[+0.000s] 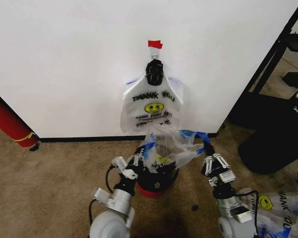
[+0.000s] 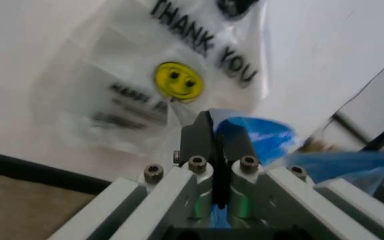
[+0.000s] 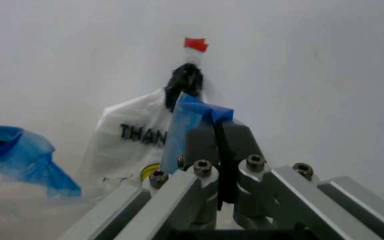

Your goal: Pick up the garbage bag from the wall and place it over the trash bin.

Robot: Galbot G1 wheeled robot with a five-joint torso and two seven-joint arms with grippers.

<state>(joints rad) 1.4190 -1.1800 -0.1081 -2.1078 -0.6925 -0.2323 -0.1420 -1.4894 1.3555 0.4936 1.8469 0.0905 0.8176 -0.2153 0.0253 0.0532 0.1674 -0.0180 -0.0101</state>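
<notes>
A garbage bag (image 1: 171, 151) with blue trim is stretched open between my two grippers, just above the trash bin (image 1: 156, 184), a black mesh basket with a red base. My left gripper (image 1: 143, 153) is shut on the bag's blue trim on one side; the left wrist view has its fingers (image 2: 199, 137) pressed together on blue plastic. My right gripper (image 1: 207, 149) is shut on the trim at the other side, its fingers (image 3: 235, 137) pinching a blue strip. More bags (image 1: 151, 106) hang from a black hook (image 1: 154, 72) on the wall (image 1: 64, 59), under red tape (image 1: 154, 44).
A red cylinder (image 1: 10, 121) leans at the left by the black baseboard (image 1: 89, 139). Black furniture (image 1: 278, 129) stands at the right. Loose printed bags (image 1: 275, 206) lie at the lower right beside my right arm. A small black item (image 1: 194, 207) lies on the carpet.
</notes>
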